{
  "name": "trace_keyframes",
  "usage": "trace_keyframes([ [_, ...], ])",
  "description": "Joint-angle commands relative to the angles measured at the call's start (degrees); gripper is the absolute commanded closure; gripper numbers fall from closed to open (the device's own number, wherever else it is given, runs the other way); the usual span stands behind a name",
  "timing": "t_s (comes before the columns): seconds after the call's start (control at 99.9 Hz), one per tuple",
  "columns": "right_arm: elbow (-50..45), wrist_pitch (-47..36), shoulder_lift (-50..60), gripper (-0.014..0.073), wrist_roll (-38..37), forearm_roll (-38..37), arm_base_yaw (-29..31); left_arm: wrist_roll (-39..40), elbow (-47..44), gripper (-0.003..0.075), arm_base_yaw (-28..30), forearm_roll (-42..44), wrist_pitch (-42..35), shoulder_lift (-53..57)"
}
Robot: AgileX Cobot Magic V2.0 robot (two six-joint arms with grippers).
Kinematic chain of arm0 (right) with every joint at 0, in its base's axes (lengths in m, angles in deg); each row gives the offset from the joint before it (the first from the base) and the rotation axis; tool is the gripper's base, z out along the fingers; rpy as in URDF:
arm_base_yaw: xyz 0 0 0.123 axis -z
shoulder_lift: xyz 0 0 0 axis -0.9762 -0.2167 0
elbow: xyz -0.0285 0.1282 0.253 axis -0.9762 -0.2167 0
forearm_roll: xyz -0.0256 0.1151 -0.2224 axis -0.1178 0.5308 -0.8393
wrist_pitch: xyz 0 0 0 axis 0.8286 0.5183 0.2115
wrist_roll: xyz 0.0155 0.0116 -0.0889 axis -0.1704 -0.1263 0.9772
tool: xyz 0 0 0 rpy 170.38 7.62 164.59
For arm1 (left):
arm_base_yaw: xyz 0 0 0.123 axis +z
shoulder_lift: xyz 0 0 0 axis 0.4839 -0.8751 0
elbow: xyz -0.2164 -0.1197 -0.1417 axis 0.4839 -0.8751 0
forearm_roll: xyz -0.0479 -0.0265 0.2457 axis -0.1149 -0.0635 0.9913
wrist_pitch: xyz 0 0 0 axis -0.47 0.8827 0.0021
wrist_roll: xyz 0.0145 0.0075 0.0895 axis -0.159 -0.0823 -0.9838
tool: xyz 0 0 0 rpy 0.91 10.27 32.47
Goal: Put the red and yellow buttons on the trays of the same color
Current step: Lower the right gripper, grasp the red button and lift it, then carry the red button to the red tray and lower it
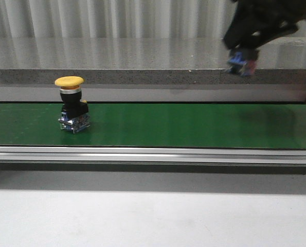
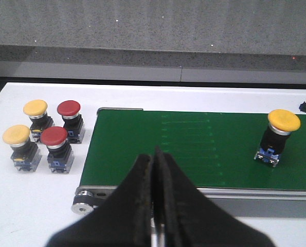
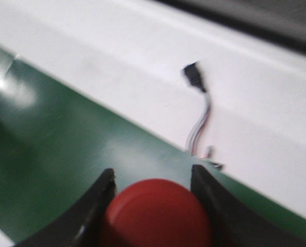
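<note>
A yellow button (image 1: 70, 105) stands upright on the green belt (image 1: 194, 126) at the left; it also shows in the left wrist view (image 2: 280, 135). My right gripper (image 1: 244, 54) is at the upper right, lifted above the belt, shut on a red button (image 3: 155, 213) whose blue base (image 1: 242, 64) hangs below the fingers. My left gripper (image 2: 156, 157) is shut and empty, hovering at the belt's end. The edge of a red tray is in view at the far right, behind the belt.
Two yellow buttons (image 2: 35, 112) (image 2: 19, 146) and two red buttons (image 2: 70, 118) (image 2: 55, 148) stand on the white table beside the belt's end. A small wired connector (image 3: 196, 110) lies on the white surface past the belt. A grey ledge (image 1: 142, 77) runs behind the belt.
</note>
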Motion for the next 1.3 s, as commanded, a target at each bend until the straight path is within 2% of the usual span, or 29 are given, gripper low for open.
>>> trace_keyframes([
  [0.0, 4.75, -0.87, 2.78, 0.0496, -0.38, 1.24, 7.38, 0.08, 1.63, 0.0741, -0.41, -0.52, -4.34, -0.3],
  [0.18, 9.04, -7.61, 0.11, 0.0496, -0.37, 1.31, 20.42, 0.08, 1.63, 0.0741, -0.41, -0.52, -4.34, -0.3],
  [0.421, 13.02, -13.1, -8.37, 0.0496, -0.32, 1.31, 29.05, 0.08, 1.63, 0.0741, -0.41, -0.52, -4.34, -0.3],
  [0.581, 14.91, -16.31, -14.96, 0.0496, -0.27, 1.26, 30.16, 0.08, 1.63, 0.0741, -0.41, -0.52, -4.34, -0.3],
  [0.871, 19.86, -16.48, -24.59, 0.0496, -0.27, 1.26, 30.16, 0.08, 1.63, 0.0741, -0.41, -0.52, -4.34, -0.3],
  [1.292, 21.02, -17.48, -30.75, 0.0493, 0.26, 1.26, 30.16, 0.08, 1.63, 0.0741, -0.41, -0.52, -4.44, -0.3],
])
